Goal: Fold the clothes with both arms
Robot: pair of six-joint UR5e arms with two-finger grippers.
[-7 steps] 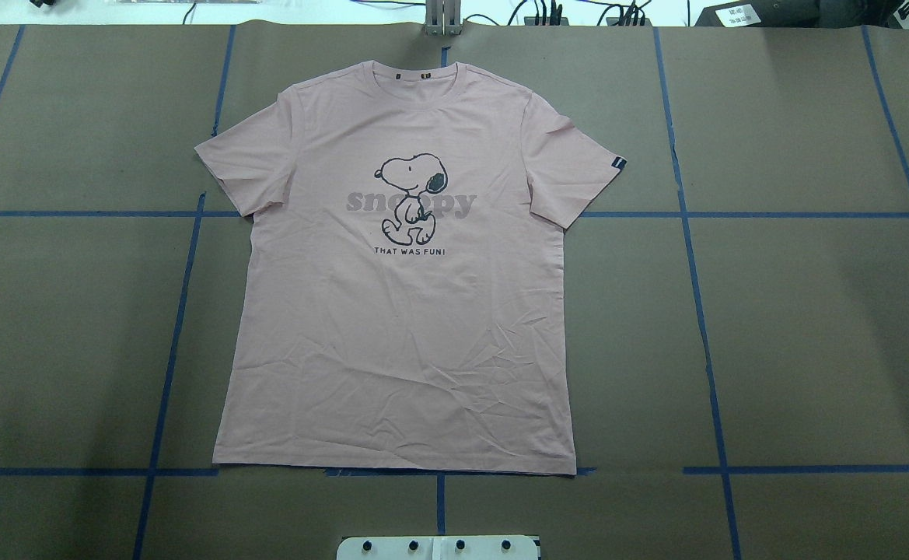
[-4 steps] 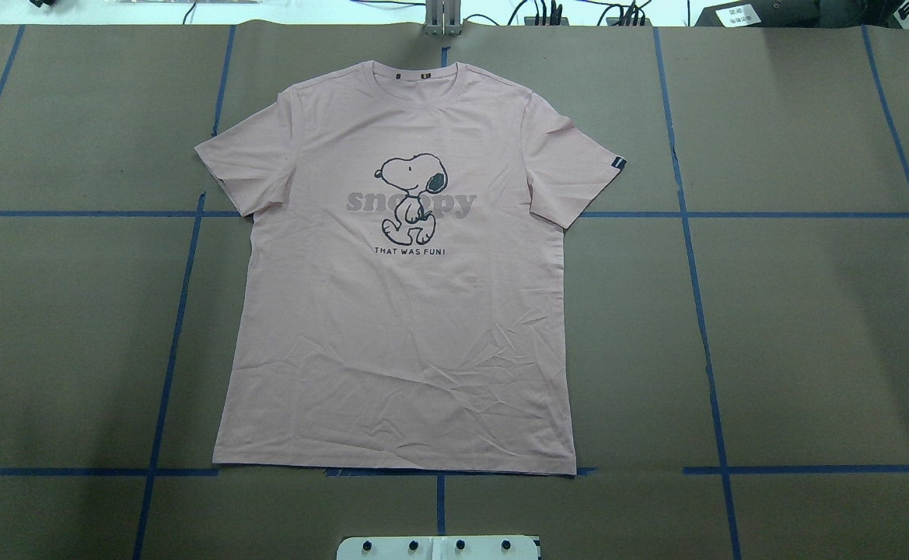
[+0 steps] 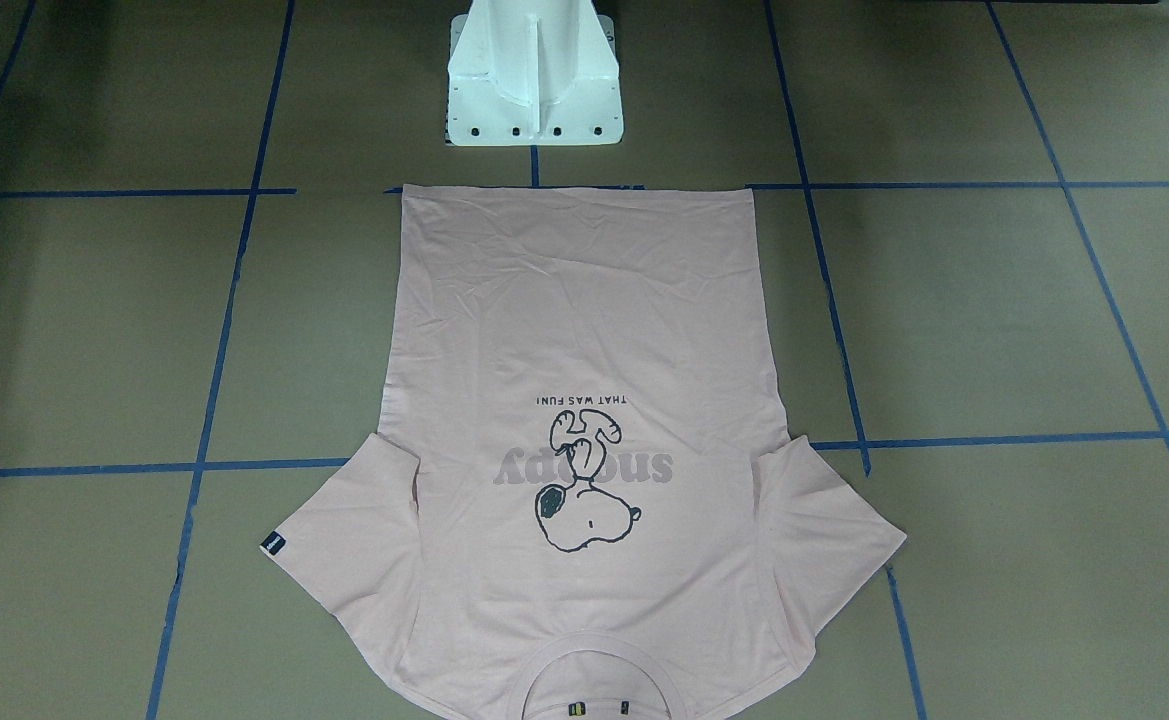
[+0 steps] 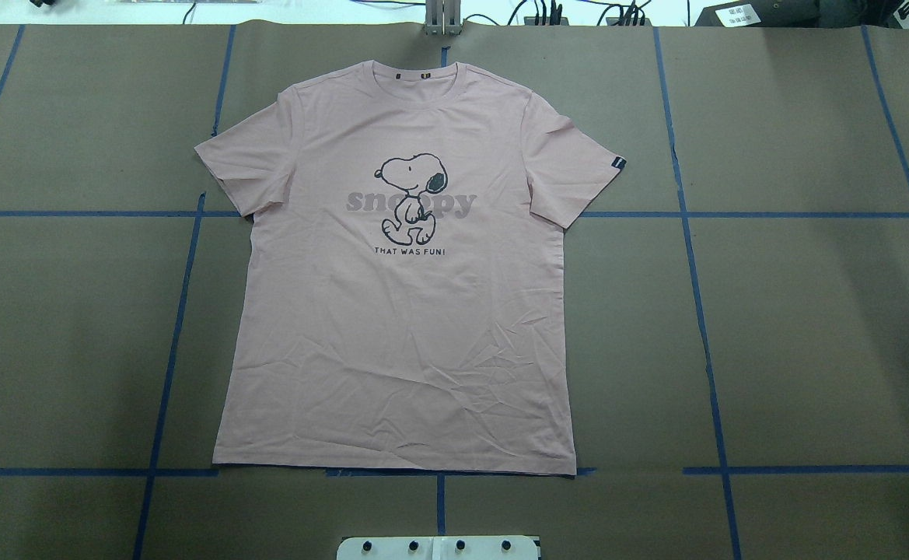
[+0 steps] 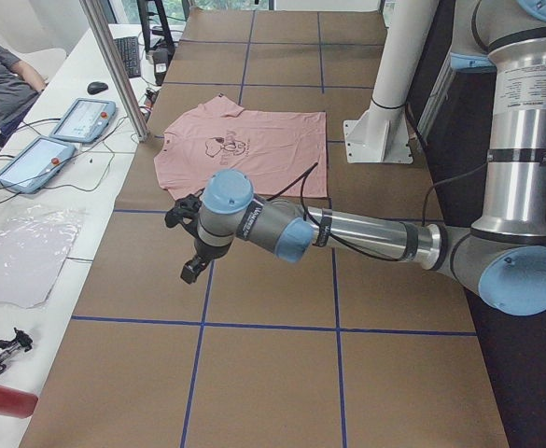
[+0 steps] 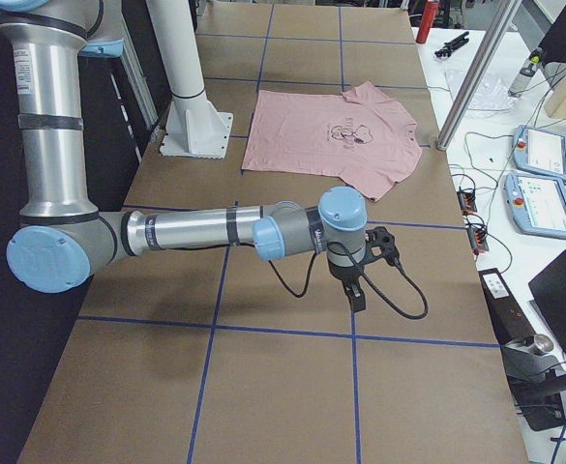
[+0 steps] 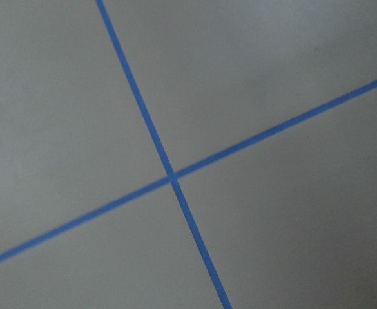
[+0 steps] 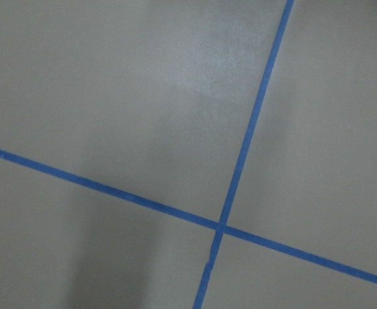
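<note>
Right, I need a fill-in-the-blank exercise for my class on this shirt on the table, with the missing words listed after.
The T-shirt lies flat, print facing ____.
Its collar points ____ from the white base.
The black sleeve tag is on the robot's ____ side.
Under the dog it reads THAT WAS ____!
Missing: up, away, right, FUN.

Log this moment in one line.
phase: fold not begun | T-shirt: flat, print up, unfolded | left gripper: over table, off T-shirt, jaw state unclear | right gripper: over table, off T-shirt, jaw state unclear
</note>
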